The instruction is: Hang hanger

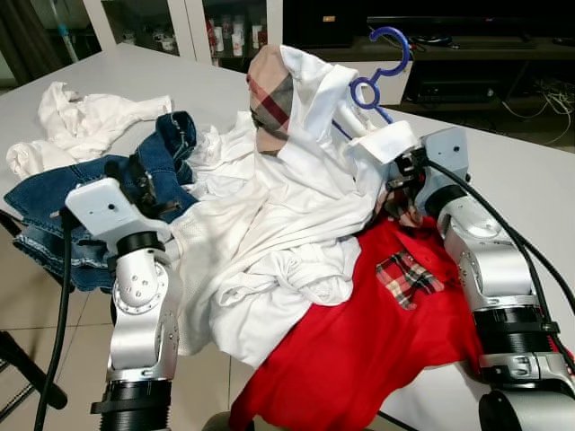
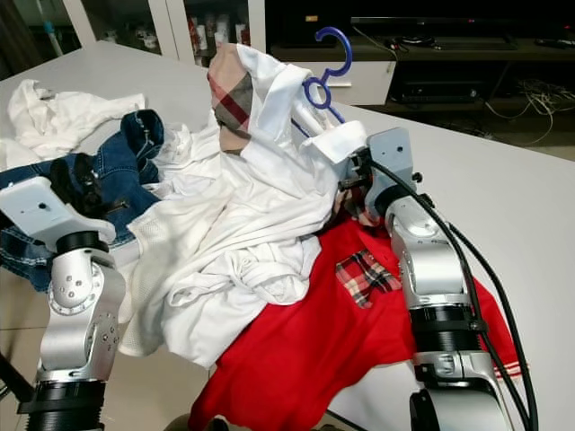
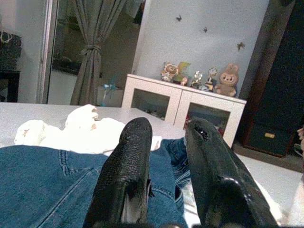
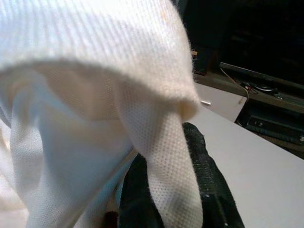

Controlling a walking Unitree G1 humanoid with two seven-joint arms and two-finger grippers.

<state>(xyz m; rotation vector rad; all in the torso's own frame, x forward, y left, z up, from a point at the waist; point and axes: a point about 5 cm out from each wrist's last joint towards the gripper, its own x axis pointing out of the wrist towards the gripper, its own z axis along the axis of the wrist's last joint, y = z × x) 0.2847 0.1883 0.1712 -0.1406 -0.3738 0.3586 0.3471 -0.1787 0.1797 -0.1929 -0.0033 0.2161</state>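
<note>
two silver arms reach over a white tabletop [image 1: 530,180] covered with a pile of clothes. right gripper [image 4: 173,190] is raised at the far right side of the pile, and its jaws are closed on a fold of the white shirt [image 1: 296,206], with the knit cloth pinched between the two black fingers [image 4: 209,185] and draped over them. blue hanger [image 1: 382,67] stands up out of the lifted shirt just beyond the right gripper, its hook uppermost and tilted toward the far right, its lower part covered by the cloth. a plaid collar [image 1: 269,99] sits at the top of the lifted shirt, left of the hanger hook. the rest of the white shirt spreads down across the middle of the pile toward the near edge of the tabletop.

red garment [image 1: 359,350] with a plaid pocket [image 1: 409,277] lies under the right arm and hangs over the near edge. blue jeans [image 1: 81,206] lie at the left of the pile, with a white cloth [image 1: 81,121] bunched beyond them at the far left.

left gripper [image 3: 164,142] hovers low over the jeans, its jaws parted with a clear gap and gripping nothing. a white cabinet [image 3: 185,107] with plush toys on top stands far behind it.
</note>
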